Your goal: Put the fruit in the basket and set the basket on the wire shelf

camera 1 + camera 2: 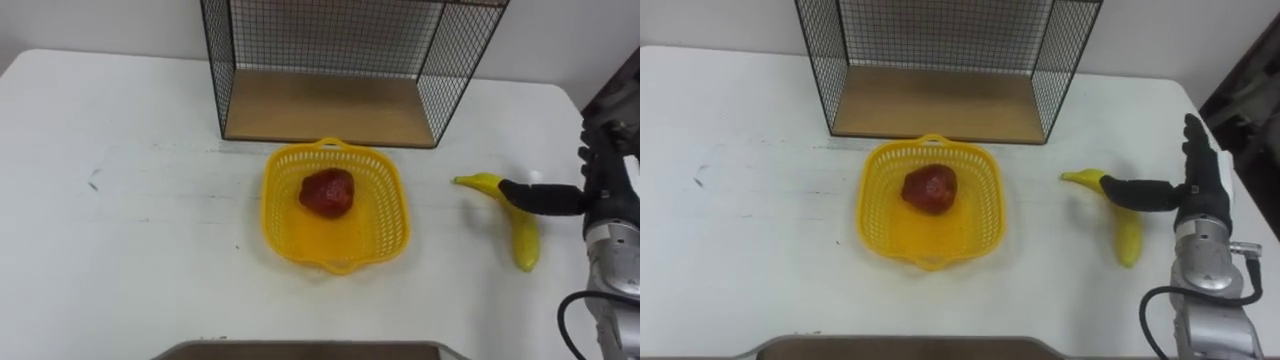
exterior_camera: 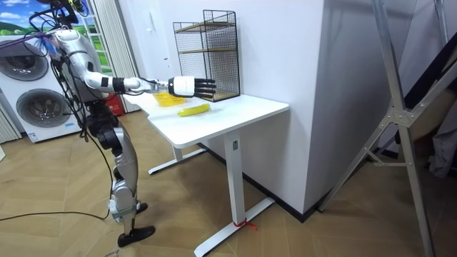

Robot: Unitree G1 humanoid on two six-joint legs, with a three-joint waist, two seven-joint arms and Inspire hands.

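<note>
A yellow plastic basket point(image 1: 335, 206) point(image 1: 930, 204) sits on the white table in front of the wire shelf point(image 1: 330, 105) point(image 1: 940, 100). A red fruit point(image 1: 328, 192) point(image 1: 930, 188) lies inside the basket. A banana point(image 1: 517, 232) point(image 1: 1124, 222) lies on the table to the basket's right. My right hand point(image 1: 600, 195) point(image 1: 1195, 190) hovers over the banana with straight fingers and its thumb stretched across the fruit's upper part; it holds nothing. In the room view the right hand point(image 2: 191, 86) reaches out over the banana point(image 2: 193, 110), with the basket point(image 2: 168, 99) behind it.
The wire shelf has a wooden bottom board point(image 1: 325, 108) and mesh sides, open toward me. The table's right edge point(image 1: 590, 110) runs close to the banana. In the room view the shelf point(image 2: 207, 53) stands against the wall and washing machines point(image 2: 39, 86) stand behind the robot.
</note>
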